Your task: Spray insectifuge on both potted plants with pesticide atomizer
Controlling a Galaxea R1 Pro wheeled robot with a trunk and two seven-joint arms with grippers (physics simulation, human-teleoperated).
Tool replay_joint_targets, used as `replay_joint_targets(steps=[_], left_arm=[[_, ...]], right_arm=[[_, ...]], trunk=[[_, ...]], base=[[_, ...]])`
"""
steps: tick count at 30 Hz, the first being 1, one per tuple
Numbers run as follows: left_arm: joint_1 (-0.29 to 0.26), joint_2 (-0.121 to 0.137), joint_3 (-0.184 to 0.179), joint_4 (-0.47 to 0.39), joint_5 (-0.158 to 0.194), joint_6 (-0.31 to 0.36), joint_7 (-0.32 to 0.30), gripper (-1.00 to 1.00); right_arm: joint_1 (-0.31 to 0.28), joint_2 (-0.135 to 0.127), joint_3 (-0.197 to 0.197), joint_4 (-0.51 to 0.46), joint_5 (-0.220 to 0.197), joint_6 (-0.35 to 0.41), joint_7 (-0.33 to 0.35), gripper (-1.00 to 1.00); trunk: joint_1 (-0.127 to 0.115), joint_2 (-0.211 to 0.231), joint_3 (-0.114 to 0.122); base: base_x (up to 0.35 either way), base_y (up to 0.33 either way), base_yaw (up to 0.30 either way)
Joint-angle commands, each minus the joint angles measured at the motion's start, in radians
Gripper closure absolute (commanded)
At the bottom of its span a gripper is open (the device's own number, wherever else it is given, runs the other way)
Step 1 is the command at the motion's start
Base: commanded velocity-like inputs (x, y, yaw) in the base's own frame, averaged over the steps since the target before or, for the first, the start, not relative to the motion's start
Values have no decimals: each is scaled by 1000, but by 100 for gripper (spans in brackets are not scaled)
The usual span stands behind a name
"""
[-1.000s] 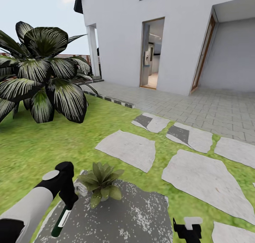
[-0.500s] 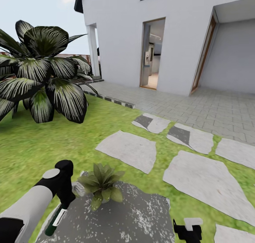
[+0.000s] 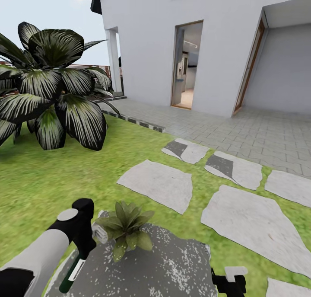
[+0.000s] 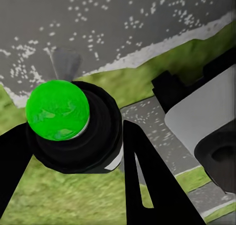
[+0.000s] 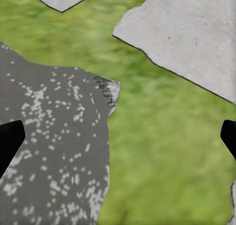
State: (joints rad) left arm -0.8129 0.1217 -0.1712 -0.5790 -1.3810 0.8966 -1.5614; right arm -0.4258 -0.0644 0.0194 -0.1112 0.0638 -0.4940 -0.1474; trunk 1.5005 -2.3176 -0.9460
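Just beside left claw [image 3: 84,245]: potted plant [image 3: 125,228] on dark stone [image 3: 172,266]. Claw clamps pesticide atomizer [image 3: 71,275], nozzle toward leaves for spraying. Right claw [image 3: 229,284] wide, idle.

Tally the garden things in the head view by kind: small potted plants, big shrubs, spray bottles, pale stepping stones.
Small potted plant: 1
Large striped-leaf shrub: 1
Pesticide atomizer, held in the left gripper: 1
Pale stepping stones, counting the one cut off at the bottom edge: 6
Total: 9

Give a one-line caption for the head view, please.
Left gripper holds the pesticide atomizer beside a potted plant on a dark stone.
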Motion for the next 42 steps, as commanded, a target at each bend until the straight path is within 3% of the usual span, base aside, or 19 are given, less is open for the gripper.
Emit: replay_joint_targets(steps=[1, 5, 10, 19, 24, 29, 32, 36, 42], left_arm=[[0, 0, -5, 0, -6, 10, -9, 100], [0, -3, -4, 2, -5, 12, -9, 100], [1, -25, -5, 4, -2, 12, -9, 100], [20, -25, -1, 7, 0, 16, -9, 100], [21, -25, 2, 68, 0, 17, -9, 100], [20, -27, 19, 72, 3, 19, -9, 100], [11, -30, 18, 59, 3, 21, -9, 100], [7, -46, 18, -28, 4, 26, -9, 100], [9, -50, 26, -39, 4, 39, -9, 100]], right_arm=[[-1, 0, 2, 1, 7, -2, -7, -100], [-1, 0, 2, 1, 7, -2, -7, -100], [-1, 0, 2, 1, 7, -2, -7, -100], [-1, 0, 2, 1, 7, -2, -7, -100], [-1, 0, 2, 1, 7, -2, -7, -100], [1, 0, 2, 1, 7, -2, -7, -100], [1, 0, 2, 1, 7, -2, -7, -100], [2, 0, 2, 1, 7, -2, -7, -100], [2, -1, 2, 1, 7, -2, -6, -100]], trunk=[[0, 0, -1], [0, 0, -1], [0, 0, -1], [0, 0, -1], [0, 0, -1], [0, 0, -1], [0, 0, -1], [0, 0, -1], [0, 0, -1]], base=[[0, 0, 0], [0, 0, 0], [60, 0, 0], [9, 0, 0], [0, 0, 0], [0, 0, 0], [0, 0, 0], [0, 0, 0], [0, 0, 0]])
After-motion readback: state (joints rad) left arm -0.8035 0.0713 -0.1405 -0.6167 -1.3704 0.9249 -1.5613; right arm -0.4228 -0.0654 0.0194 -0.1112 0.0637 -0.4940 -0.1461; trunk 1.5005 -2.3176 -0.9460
